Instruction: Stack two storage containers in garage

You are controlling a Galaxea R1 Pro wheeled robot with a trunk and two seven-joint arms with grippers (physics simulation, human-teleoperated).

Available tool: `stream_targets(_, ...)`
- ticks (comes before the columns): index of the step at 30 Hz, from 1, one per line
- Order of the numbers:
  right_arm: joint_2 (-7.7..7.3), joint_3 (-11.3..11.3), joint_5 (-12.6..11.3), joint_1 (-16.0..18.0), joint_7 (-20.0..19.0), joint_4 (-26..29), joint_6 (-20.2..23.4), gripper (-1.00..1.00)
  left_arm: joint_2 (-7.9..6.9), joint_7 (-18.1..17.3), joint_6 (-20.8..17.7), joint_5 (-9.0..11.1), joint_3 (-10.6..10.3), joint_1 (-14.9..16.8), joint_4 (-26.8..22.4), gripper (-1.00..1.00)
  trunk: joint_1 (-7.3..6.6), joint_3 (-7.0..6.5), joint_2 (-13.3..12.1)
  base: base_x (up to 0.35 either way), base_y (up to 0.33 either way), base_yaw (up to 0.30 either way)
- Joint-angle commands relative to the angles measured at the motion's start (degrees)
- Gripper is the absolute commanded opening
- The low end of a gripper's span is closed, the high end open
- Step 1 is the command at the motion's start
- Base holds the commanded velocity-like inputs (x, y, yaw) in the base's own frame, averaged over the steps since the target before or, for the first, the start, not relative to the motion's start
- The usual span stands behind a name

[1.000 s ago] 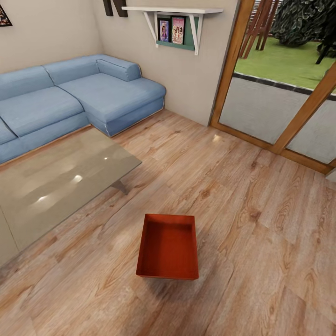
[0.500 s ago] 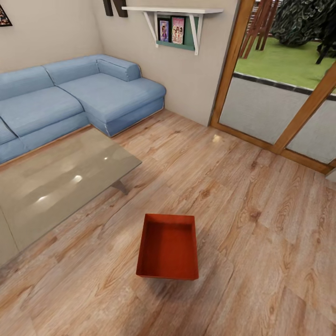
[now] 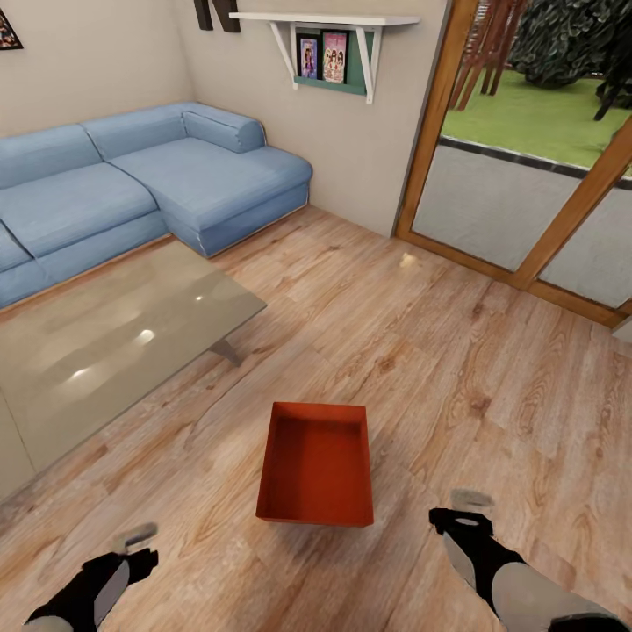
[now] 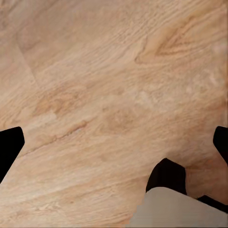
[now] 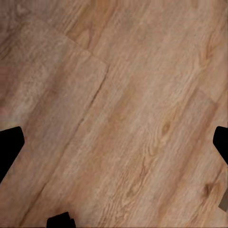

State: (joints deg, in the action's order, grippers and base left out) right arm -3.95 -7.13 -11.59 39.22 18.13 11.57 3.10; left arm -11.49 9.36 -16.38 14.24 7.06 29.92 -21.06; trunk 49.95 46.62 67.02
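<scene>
Both pairs of jaws are seen spread apart and empty in the wrist views, where dark fingertips sit at the opposite side edges of each picture with bare wood floor between them.

In the head view, the left gripper (image 3: pixel 136 549) is seen at the lower left and the right gripper (image 3: pixel 465 513) at the lower right, each well apart from the red bin (image 3: pixel 316 465). That bin rests on the wood floor (image 3: pixel 491 369) at the lower centre, open side up and empty, near the corner of the glass table (image 3: pixel 114 342). A blue sofa (image 3: pixel 149 189) fills the upper left. A second bin cannot be found.

In the left wrist view only planks (image 4: pixel 104 95) are shown; in the right wrist view, planks (image 5: pixel 142 118) again.

The step in hand is judged to be the first pickup in the living room; the arms would need to be brought inward to the bin's two long walls.

Against the earlier head pictures, both arms are newly in frame, while the bin and the view are unchanged.
</scene>
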Motion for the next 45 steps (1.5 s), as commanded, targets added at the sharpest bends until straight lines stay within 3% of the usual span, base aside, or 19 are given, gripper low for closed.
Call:
stream_targets(1, 5.57, -0.48, -0.33, 2.40, 0.67, 0.12, -1.21, 1.00, 8.00, 4.97, -0.40, -2.39, -0.29, 6.04, 0.10, 1.00, 0.00, 0.04, 0.02, 0.000, 0.000, 0.000)
stream_targets(2, 7.30, -0.64, -0.18, 2.57, 0.67, 0.12, -2.41, 1.00, 10.06, 5.60, -0.18, -4.19, -0.32, 6.86, -0.06, 1.00, 0.00, 0.04, 0.02, 0.000, 0.000, 0.000)
stream_targets(3, 8.09, -0.76, -0.11, 2.63, 0.67, 0.12, -3.13, 1.00, 10.94, 5.84, -0.05, -5.16, -0.33, 7.15, -0.13, 1.00, 0.00, 0.04, 0.02, 0.000, 0.000, 0.000)
stream_targets(4, 9.99, -1.03, 0.02, 2.75, 0.45, 0.05, -5.52, 1.00, 12.92, 6.27, 0.68, -7.66, -0.31, 7.71, 0.02, 1.00, 0.00, 0.04, 0.02, 0.000, 0.000, 0.000)
stream_targets(5, 10.79, -1.13, 0.07, 2.80, 0.20, -0.17, -6.91, 1.00, 13.68, 6.42, 1.80, -8.71, -0.29, 7.93, 0.29, 1.00, 0.00, 0.04, 0.02, 0.000, 0.000, 0.000)
stream_targets(6, 11.63, -1.24, 0.13, 2.84, -0.41, -1.22, -8.66, 1.00, 14.46, 6.47, 5.52, -9.78, -0.24, 8.15, 0.90, 1.00, 0.00, 0.04, 0.02, 0.000, 0.000, 0.000)
stream_targets(10, 12.11, -1.23, 0.40, 2.87, -1.25, -2.97, -9.58, 1.00, 14.84, 6.42, 9.91, -10.65, -0.28, 8.27, 1.73, 1.00, 0.00, 0.04, 0.02, 0.000, 0.000, 0.000)
stream_targets(15, 12.19, -1.05, 1.02, 2.73, -1.93, -4.00, -10.86, 1.00, 14.90, 3.63, 11.11, -11.15, -0.36, 8.30, 2.29, 1.00, 0.00, 0.04, 0.02, 0.000, 0.000, 0.000)
stream_targets(20, 12.54, -0.98, 6.19, 2.66, -2.41, -5.53, -12.49, 1.00, 14.98, 1.37, 11.51, -12.33, -1.44, 8.37, 1.58, 1.00, 0.00, 0.04, 0.02, 0.000, 0.000, 0.000)
stream_targets(24, 13.90, -0.96, 7.61, 2.64, -2.58, -5.82, -12.67, 1.00, 15.12, 1.58, 11.76, -13.64, -3.39, 8.38, 1.48, 1.00, 0.00, 0.04, 0.02, 0.000, 0.000, 0.000)
stream_targets(31, 13.94, -0.94, 7.76, 2.65, -4.11, -6.03, -12.74, 1.00, 15.26, 1.52, 11.89, -14.14, -4.41, 8.34, 1.38, 1.00, 0.00, 0.04, 0.02, 0.000, 0.000, 0.000)
stream_targets(45, 13.94, -0.87, 7.81, 2.64, -4.25, -6.59, -13.00, 1.00, 15.91, 1.73, 12.09, -14.16, -4.43, 8.33, 1.32, 1.00, 0.00, 0.04, 0.02, 0.056, 0.000, 0.000)
